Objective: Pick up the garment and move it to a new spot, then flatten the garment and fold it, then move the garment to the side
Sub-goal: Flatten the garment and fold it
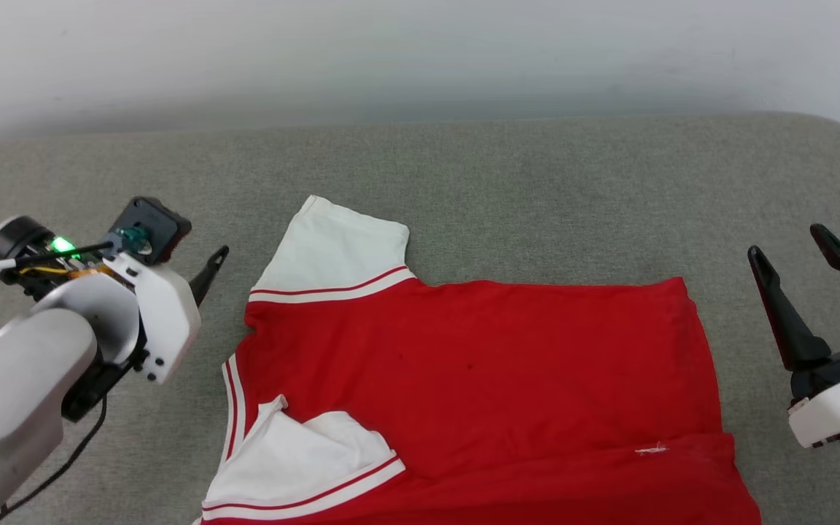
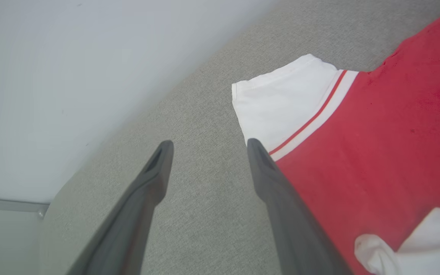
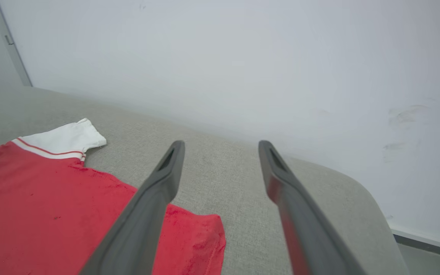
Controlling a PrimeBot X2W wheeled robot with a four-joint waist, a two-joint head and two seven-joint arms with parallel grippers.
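Garment (image 1: 478, 379) lies flat on grey cushion (image 1: 537, 189), its near edge cut off at the bottom of the head view and its near sleeve (image 1: 303, 452) rumpled onto the red body. Left gripper (image 2: 208, 147) is just left of garment, half hidden behind its own wrist in head view, fingers spread, empty. Right gripper (image 1: 788, 244) is right of garment, clear of it, spread, empty.

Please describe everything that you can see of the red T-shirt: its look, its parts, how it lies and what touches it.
The red T-shirt lies spread fairly flat on the grey fabric surface, neck toward the robot's left, hem toward its right. It looks like soft jersey, plain red on the upper side. The white far sleeve lies flat; the near sleeve is crumpled onto the body. Red-white stripes trim both. The open left gripper and right gripper stand beside it, apart.
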